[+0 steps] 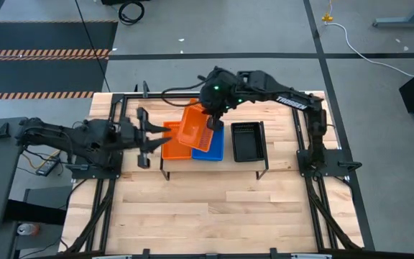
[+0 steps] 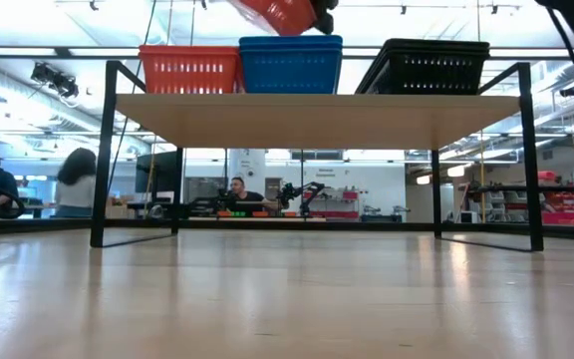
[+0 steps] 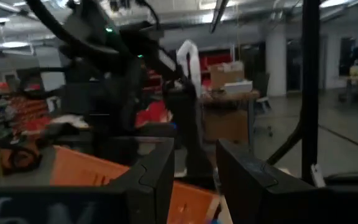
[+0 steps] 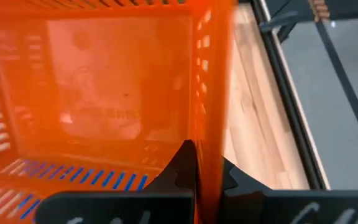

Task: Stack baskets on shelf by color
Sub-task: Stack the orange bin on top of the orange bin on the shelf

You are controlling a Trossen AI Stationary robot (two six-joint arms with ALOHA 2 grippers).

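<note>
Above the shelf [image 1: 214, 167], right gripper [image 1: 211, 124] grasps a tilted orange basket [image 1: 195, 128]; left gripper [image 1: 165, 137], fingers parted, waits beside the shelf.

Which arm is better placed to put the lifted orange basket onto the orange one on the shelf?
Right. The right gripper already clamps the lifted orange basket by its wall, above the shelf's blue basket. The left gripper is open and empty.
</note>
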